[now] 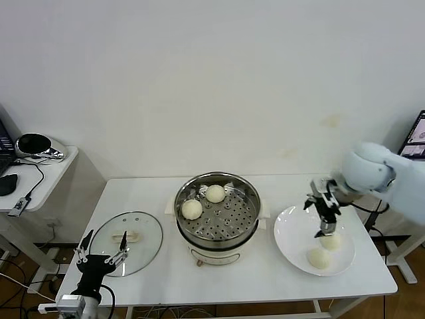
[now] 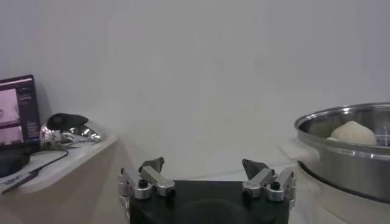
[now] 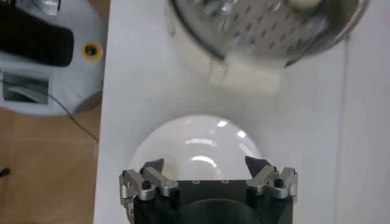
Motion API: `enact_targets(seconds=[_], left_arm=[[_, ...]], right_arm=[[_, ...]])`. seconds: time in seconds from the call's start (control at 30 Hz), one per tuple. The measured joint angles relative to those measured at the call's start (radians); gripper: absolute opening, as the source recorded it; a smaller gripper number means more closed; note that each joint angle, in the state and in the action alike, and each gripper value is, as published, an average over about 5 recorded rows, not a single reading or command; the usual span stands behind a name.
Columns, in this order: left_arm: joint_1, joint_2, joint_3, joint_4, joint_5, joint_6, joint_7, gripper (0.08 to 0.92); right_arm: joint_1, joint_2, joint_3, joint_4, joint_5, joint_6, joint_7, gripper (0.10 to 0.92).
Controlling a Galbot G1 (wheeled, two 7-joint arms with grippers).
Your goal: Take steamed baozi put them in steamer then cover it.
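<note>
The steamer (image 1: 217, 211) stands mid-table, its perforated tray holding two baozi (image 1: 214, 193) (image 1: 192, 209) at the back left. Two more baozi (image 1: 330, 241) (image 1: 319, 258) lie on the white plate (image 1: 292, 232) to its right. My right gripper (image 1: 325, 229) hangs open high above the plate, right over the farther bun, with nothing between its fingers; its wrist view shows the bare plate (image 3: 201, 143) under the jaws and the steamer (image 3: 268, 36) beyond. My left gripper (image 1: 101, 251) waits open at the table's front left, by the glass lid (image 1: 126, 242). One baozi (image 2: 353, 132) shows over the steamer rim (image 2: 341, 122).
A side table (image 1: 40, 174) at the far left carries a shiny helmet-like object (image 1: 36, 145) and cables. A screen (image 1: 415, 136) stands at the right edge. The wall runs behind the table.
</note>
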Motion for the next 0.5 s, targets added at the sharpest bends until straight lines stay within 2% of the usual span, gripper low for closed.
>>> enact_targets(seconds=[0.5], left_arm=[[0.012,-0.018,-0.012,0.018,0.004,-0.002,-0.001,0.823]], right_arm=[[-0.397,0.006,0.256,-0.116,-0.211,0.108,0.01,0.823]])
